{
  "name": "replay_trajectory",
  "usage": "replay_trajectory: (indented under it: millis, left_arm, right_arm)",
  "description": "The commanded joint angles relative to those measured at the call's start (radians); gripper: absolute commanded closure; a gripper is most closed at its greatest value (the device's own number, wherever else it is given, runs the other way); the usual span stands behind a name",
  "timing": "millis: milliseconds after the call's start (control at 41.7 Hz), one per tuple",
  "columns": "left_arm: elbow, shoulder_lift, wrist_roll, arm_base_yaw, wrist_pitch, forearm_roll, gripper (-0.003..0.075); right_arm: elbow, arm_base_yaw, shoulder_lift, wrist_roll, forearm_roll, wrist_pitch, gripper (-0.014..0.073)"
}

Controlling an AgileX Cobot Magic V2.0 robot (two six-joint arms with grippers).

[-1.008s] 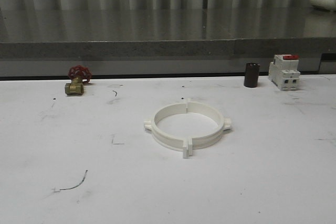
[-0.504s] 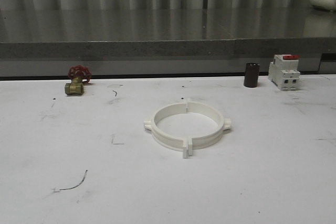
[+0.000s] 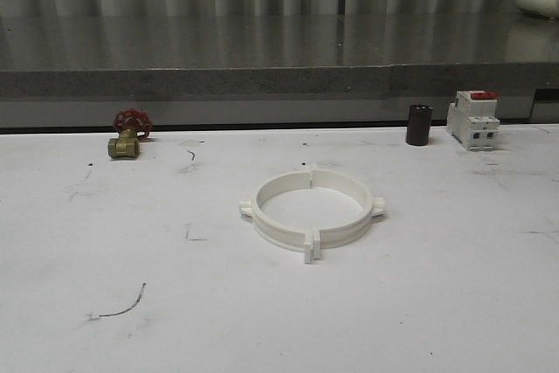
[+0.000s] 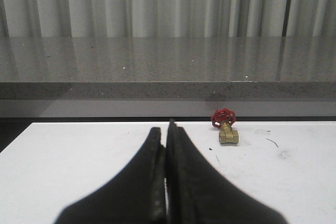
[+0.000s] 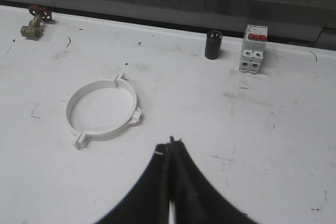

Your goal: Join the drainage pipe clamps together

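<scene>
The two white drainage pipe clamps [image 3: 311, 209] lie flat in the middle of the table, their end tabs meeting so they form one ring [image 5: 103, 108]. My left gripper [image 4: 167, 132] is shut with nothing between its black fingers, low over the table's left part, pointing toward the back ledge. My right gripper [image 5: 170, 147] is also shut and empty, hovering above the table on the near right side of the ring, well apart from it.
A brass valve with a red handwheel [image 3: 127, 134] sits at the back left [image 4: 226, 128]. A dark cylinder [image 3: 418, 124] and a white switch with a red top [image 3: 473, 118] stand at the back right. A grey stone ledge [image 3: 279, 80] runs behind the table.
</scene>
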Motion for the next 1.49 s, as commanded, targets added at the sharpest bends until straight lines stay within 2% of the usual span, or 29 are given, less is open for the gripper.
replay_trajectory:
  millis: [0,216,336,600,792,1008,1176,1464]
  left_arm:
    - [0.022,-0.011,-0.011,-0.009,-0.09,-0.003,0.0741]
    - [0.022,-0.011,-0.011,-0.009,-0.09,-0.003,0.0741]
    - [0.022,-0.011,-0.011,-0.009,-0.09,-0.003,0.0741]
    - [0.022,-0.011,-0.011,-0.009,-0.09,-0.003,0.0741]
    - [0.022,-0.011,-0.011,-0.009,-0.09,-0.003,0.0741]
    - [0.022,-0.009,-0.011,-0.009,-0.09,-0.003,0.0741]
    - [0.022,-0.009,-0.011,-0.009,-0.09,-0.003,0.0741]
    - [0.022,-0.009,-0.011,-0.009,-0.09,-0.003,0.0741]
  right_arm:
    - [-0.023,-0.006,-0.002,-0.003,-0.013,-0.069,0.071]
    - [-0.012,-0.007,-0.022,-0.003,-0.015,-0.074,0.071]
    - [0.05,-0.067,-0.099,-0.003,-0.032,-0.101,0.071]
    - [0.342,-0.277,-0.413,-0.003,-0.07,-0.357,0.071]
    - [0.537,-0.374,-0.601,-0.003,-0.068,-0.457,0.071]
    - [0.661,-0.392,-0.655,-0.003,-0.068,-0.537,0.071]
    - [0.742,-0.393,-0.656,-0.003,-0.068,-0.716,0.071]
    - [0.739,-0.392,-0.656,-0.003,-0.064,-0.747,0.071]
